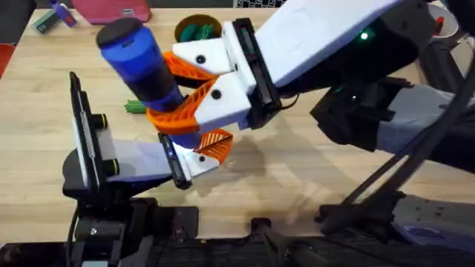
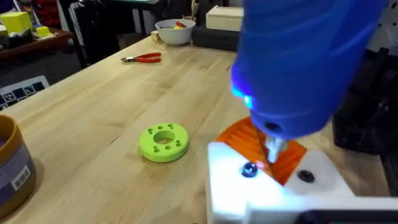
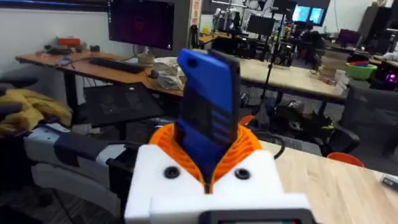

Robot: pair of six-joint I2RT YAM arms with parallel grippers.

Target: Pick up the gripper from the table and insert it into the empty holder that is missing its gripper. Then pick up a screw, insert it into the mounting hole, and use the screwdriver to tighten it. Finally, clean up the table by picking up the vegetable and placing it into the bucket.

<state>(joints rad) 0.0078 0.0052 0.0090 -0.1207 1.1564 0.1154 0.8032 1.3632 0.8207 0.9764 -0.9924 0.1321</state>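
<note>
Pale wooden table (image 1: 312,170) carries both arms at its middle. Reaching in from the right, the white right arm's gripper (image 1: 182,93) has its orange ribbed pads pressed onto the blue cylindrical screwdriver (image 1: 141,63), held upright and tilted. Low at the near left, the left gripper (image 1: 200,152) is shut, its orange fingers together. In the left wrist view the metal tip (image 2: 272,146) meets an orange gripper (image 2: 283,155) beside a screw (image 2: 249,169), with a lime disc (image 2: 164,142) nearby. Far off stands the bucket (image 1: 197,28).
</note>
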